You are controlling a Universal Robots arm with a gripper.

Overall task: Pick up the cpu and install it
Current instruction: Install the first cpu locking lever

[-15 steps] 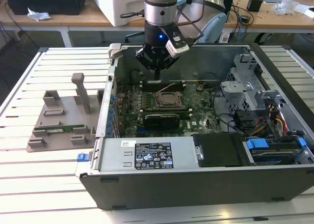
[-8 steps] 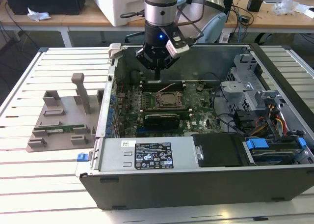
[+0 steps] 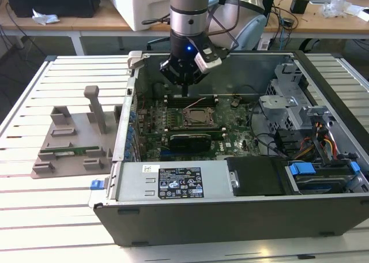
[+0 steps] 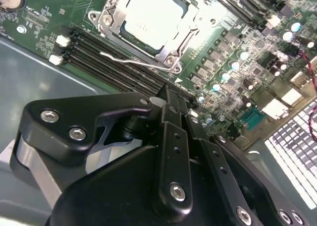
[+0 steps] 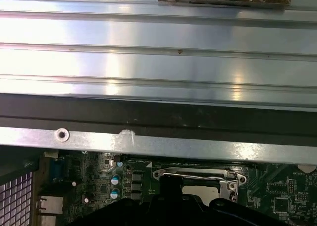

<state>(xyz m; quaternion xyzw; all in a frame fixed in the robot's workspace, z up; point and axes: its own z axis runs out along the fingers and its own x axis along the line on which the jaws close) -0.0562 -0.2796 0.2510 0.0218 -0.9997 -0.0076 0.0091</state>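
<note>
Greens, greys and black inside the open case

The motherboard [image 3: 190,130] is dark green; the cpu [image 4: 148,18] a pale, silvery square in its socket — the gripper [image 3: 184,90] black, the holder block [image 3: 72,142] grey, with blue tabs [image 3: 301,169] near the case's edge.

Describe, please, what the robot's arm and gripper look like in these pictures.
The arm is a grey metal cylinder with a small blue light near its lower end and dark cables looping beside it. A white-and-black block sits at its wrist. The gripper is matte black, with angular linkages fixed by silver screws in the second wrist view.
</note>
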